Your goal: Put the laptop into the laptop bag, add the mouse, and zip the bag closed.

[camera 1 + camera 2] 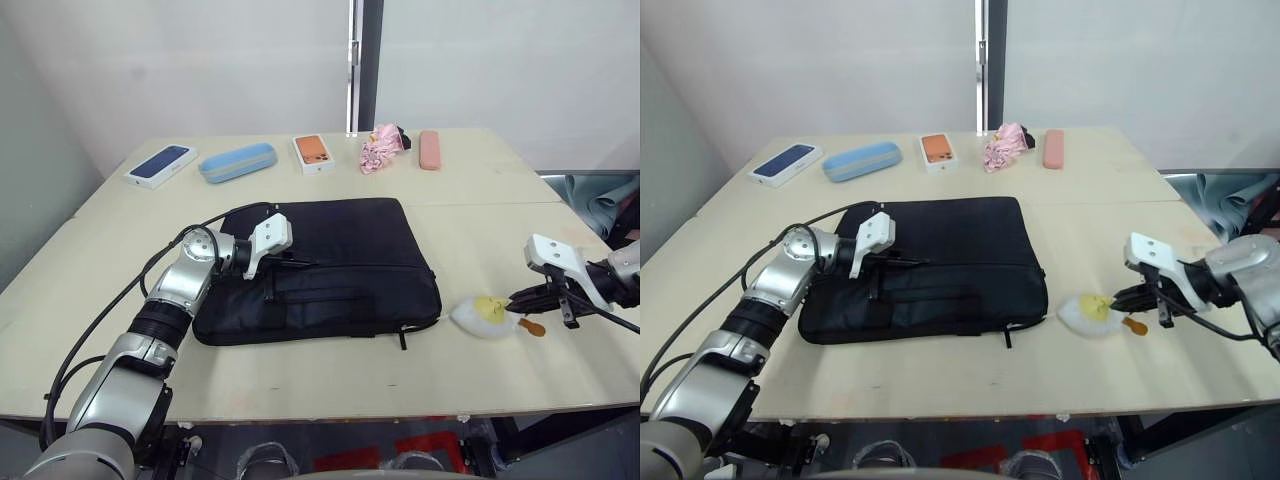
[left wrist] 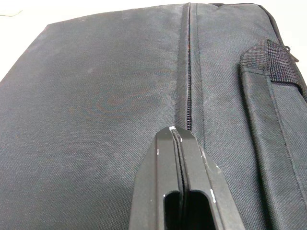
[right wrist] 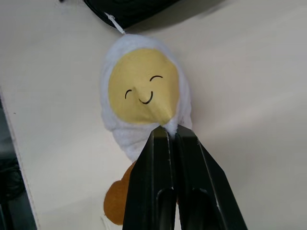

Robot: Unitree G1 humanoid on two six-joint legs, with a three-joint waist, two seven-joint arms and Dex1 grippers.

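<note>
While the bag (image 1: pixel 330 268) lay flat in the middle of the desk (image 1: pixel 300 385), both arms were at it, one near its middle and one at its right end. The left gripper (image 1: pixel 291 262) rested on the bag's top face near its middle, jaws closed tight together with their tips on the zip line (image 2: pixel 188 72) that runs across the fabric; whether they pinched a puller I could not tell. The right gripper (image 3: pixel 169 136) sat at the right of the desk with its jaws closed on the edge of the egg charm (image 1: pixel 486 314), which lay just right of the bag's near right corner and was tied to it by a short white loop.

No laptop or mouse could be made out on the desk, and the bag lay flat and even; judging by that, they may already have been inside, leaving the zip as the step in hand.

As for handling, the bag looked to be soft woven cloth that would crease and slide on the smooth desk if pulled from one end only, so it wanted holding at one end while the zip was drawn. The charm was plush and light, easy to pinch, though its loop looked thin and a hard tug might strain it.

Along the far edge lay a phone box (image 1: pixel 160 165), a blue case (image 1: pixel 237 161), a second phone (image 1: pixel 314 152) box, a pink cloth (image 1: pixel 380 148) and a pink case (image 1: pixel 430 149), all well apart from the bag.
</note>
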